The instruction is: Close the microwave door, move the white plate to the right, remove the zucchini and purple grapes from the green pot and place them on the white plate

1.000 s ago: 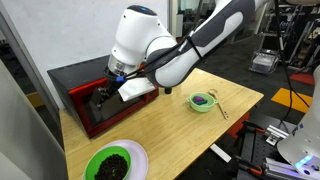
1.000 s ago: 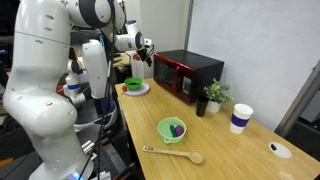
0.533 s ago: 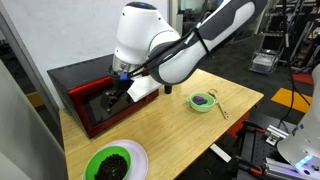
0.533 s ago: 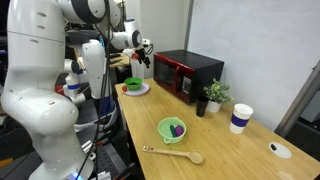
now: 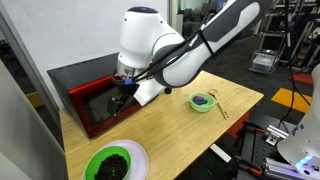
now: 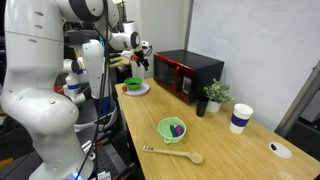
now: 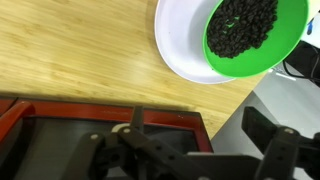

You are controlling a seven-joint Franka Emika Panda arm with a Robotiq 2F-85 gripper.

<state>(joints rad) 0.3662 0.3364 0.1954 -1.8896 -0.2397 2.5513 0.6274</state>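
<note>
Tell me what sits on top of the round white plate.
A bright green bowl filled with small black pieces sits on the round white plate. The plate beneath the bowl can be seen around its edges.

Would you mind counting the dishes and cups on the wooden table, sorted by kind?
Plates: 1, the white plate
Bowls: 1, the bright green bowl sitting on that plate
Pots: 1, the pale green pot
Cups: 2, the paper cup and the black cup
Total: 5
</note>
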